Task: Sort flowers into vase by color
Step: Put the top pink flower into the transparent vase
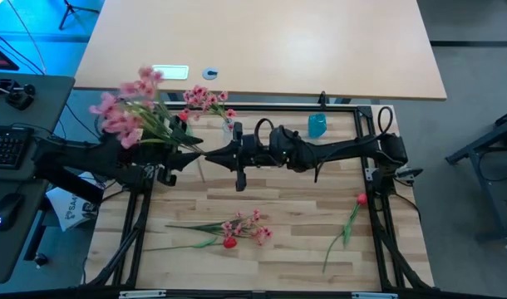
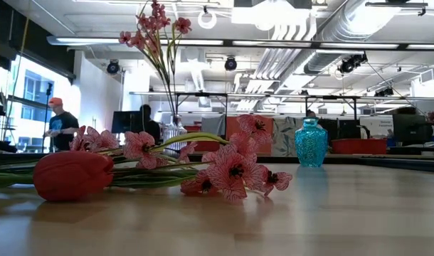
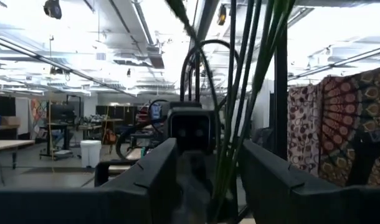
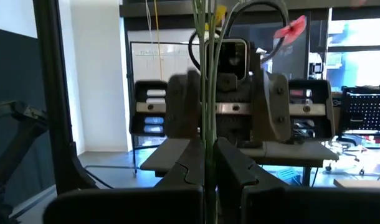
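My right gripper [image 4: 207, 155] reaches in from the right to mid-table [image 1: 207, 154] and is shut on the green stems of a large pink spray [image 1: 125, 112], whose blossoms spread toward the far left. My left gripper [image 3: 209, 168] faces it from the left [image 1: 180, 162] and is open. The same stems [image 3: 230, 124] pass between its fingers; I cannot tell whether they touch. Another pink spray [image 2: 156, 28] stands in a clear vase [image 2: 173, 133]. A blue vase [image 1: 317, 125] stands at the far right. A pink spray [image 1: 245, 226] and a red flower [image 1: 229, 242] lie on the table. My right gripper pinches several thin green stems [image 4: 207, 124] together between its two fingers. The fingers come in about level from the table's right and lie across the stems. The spray is lifted clear of the table, its blossoms out past the left arm.
A second red flower [image 1: 361, 199] lies near the right edge, its stem [image 1: 341, 237] running toward the near edge. The black frame rail [image 1: 278, 108] crosses the far side. Bare wood shows between the two lying groups.
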